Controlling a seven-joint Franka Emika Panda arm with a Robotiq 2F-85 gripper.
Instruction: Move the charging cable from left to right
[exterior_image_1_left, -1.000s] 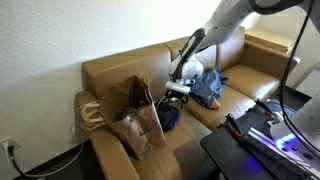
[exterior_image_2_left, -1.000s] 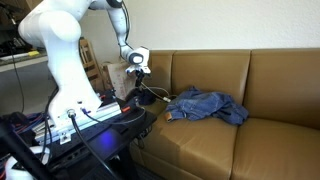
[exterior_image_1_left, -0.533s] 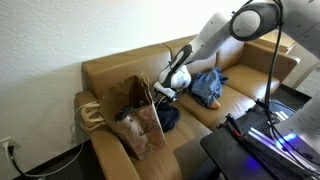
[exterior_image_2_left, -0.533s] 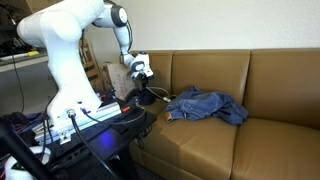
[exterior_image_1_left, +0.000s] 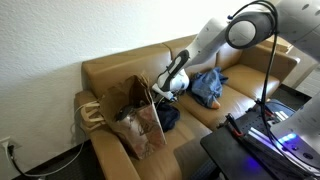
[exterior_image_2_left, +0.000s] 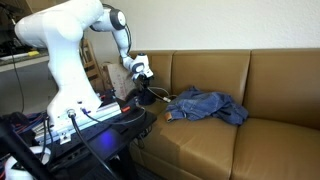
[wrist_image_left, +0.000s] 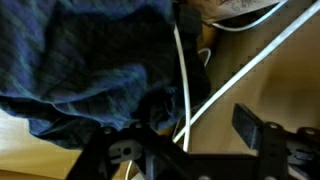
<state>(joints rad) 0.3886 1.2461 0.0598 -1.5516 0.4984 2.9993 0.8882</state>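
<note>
Gripper (wrist_image_left: 180, 138) open, nothing clamped. Charging cable (wrist_image_left: 245, 82) passes between its fingers (two white strands in wrist view), lying on sofa seat (wrist_image_left: 295, 95) beside dark cloth (wrist_image_left: 80, 60), near paper bag (exterior_image_1_left: 135, 115).

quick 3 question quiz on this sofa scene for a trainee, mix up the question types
1. True or false: the denim garment lies on the sofa.
2. What stands on the sofa next to the gripper? A) brown paper bag B) laptop C) pillow
3. Fill in: in the wrist view, the charging cable is ___ in colour.

Key: 1 true; 2 A; 3 white
</note>
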